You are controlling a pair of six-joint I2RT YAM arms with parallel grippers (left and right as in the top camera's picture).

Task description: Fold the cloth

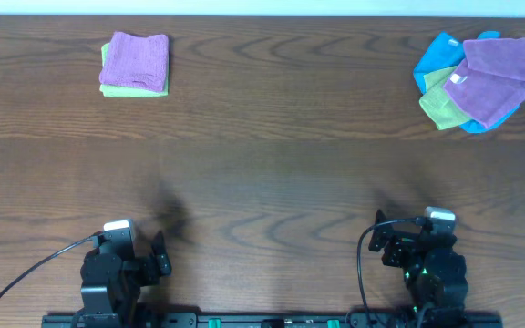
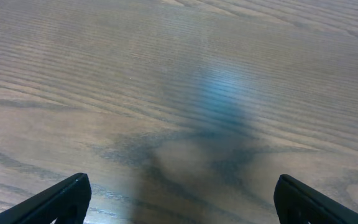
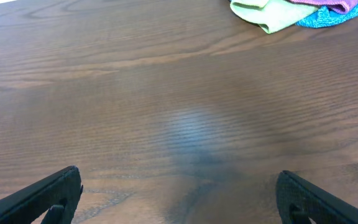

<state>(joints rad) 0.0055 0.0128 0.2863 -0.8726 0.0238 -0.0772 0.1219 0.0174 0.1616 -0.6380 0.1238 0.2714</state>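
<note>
The violet-purple cloth (image 1: 498,77) lies crumpled on top of a pile at the far right of the table, with a small white tag at its left edge. Its lower edge shows at the top right of the right wrist view (image 3: 334,5). My left gripper (image 1: 159,255) is open and empty near the front left edge, over bare wood (image 2: 179,199). My right gripper (image 1: 386,239) is open and empty near the front right edge, far short of the pile (image 3: 179,199).
Under the purple cloth lie a blue cloth (image 1: 440,55) and a lime-green cloth (image 1: 440,105). At the far left stands a folded pinker purple cloth (image 1: 137,59) on a folded green one (image 1: 117,89). The table is dark brown wood (image 1: 272,173).
</note>
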